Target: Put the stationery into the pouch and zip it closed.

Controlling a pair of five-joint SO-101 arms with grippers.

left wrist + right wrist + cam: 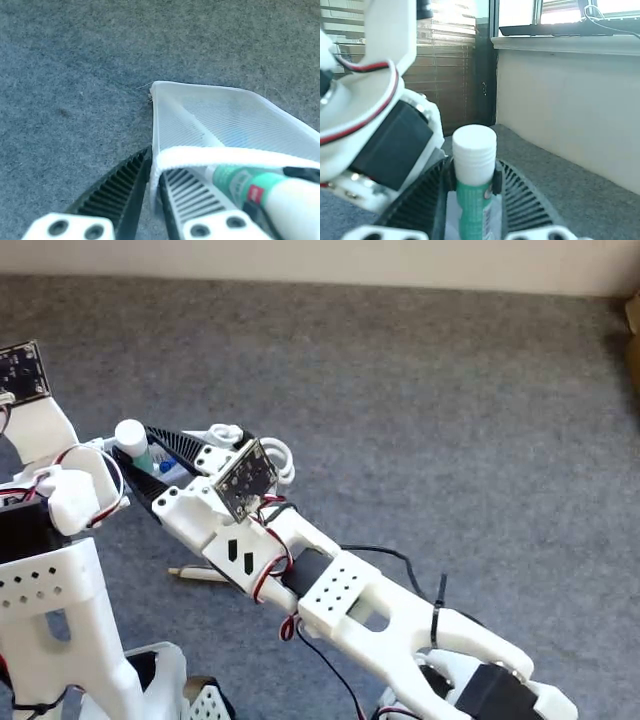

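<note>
Right tool [472,172]: we see it clamped on the glue stick [133,439], one black ribbed finger on each side of the green body, just below the white cap.
Left tool [152,157]: its two ribbed fingers are pressed together on the white rim of the pouch [225,117], pinching that edge near one corner of the mouth.
Pouch: white see-through mesh, held off the desk [450,390] and stretching away from the left tool, with its mouth held up and open by the pinched rim.
Glue stick: tilted, with the cap end up. In the left wrist view its green end meets the pouch's rim right at the mouth (we cannot tell how far it goes in).
Inside the pouch: a faint bluish patch shows through the mesh, and we cannot tell what it is.
Arms: in the high view the right arm stretches from the lower right corner up toward the left. The left arm stands at the left edge, and the two meet at the glue stick.
Thin wooden stick [200,574]: it lies flat on the desk beside the right arm, one end hidden under that arm, apart from the pouch.
Desk: covered in a grey, felt-like surface.
</note>
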